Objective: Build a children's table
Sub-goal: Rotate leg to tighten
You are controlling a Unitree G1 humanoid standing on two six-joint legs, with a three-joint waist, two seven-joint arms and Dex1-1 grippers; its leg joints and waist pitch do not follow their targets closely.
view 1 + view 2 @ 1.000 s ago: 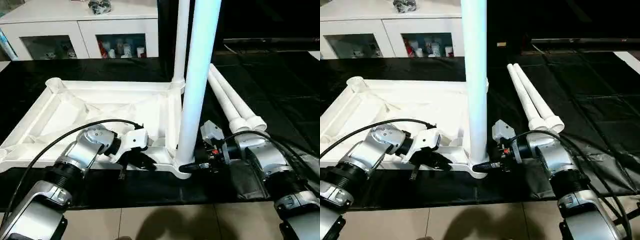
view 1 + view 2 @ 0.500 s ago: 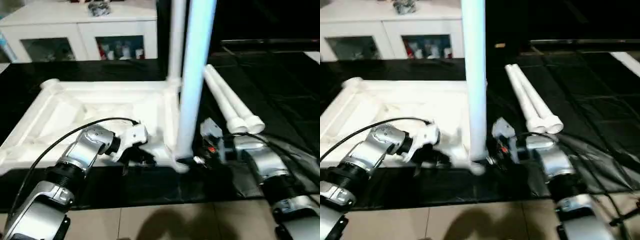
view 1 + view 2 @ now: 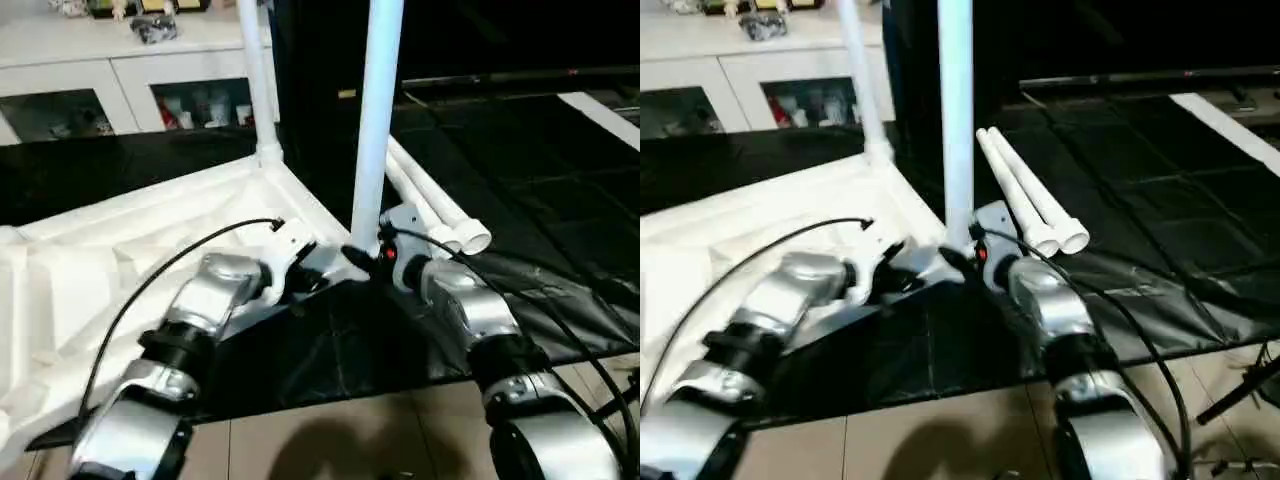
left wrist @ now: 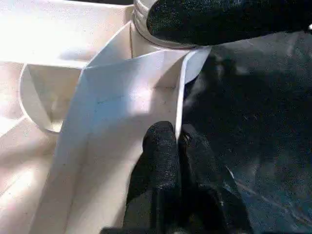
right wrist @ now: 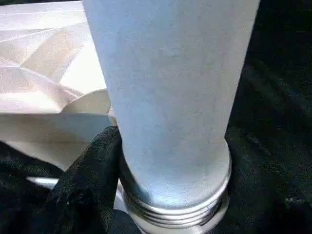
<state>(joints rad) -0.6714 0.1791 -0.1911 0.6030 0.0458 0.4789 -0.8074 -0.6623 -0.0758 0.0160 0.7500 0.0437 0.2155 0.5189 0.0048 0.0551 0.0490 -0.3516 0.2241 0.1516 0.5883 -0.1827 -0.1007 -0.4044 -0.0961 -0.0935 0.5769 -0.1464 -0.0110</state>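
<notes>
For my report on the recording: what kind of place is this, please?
Probably an indoor room used as a robot workspace: a white cabinet with glass doors, tiled floor, and a black sheet spread under the work.

Both upright legs [image 3: 375, 120] run off the top edge, ends unseen

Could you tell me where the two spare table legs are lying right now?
The two loose legs lie side by side on the black mat, right of the upturned tabletop, just beyond the right gripper.
</notes>
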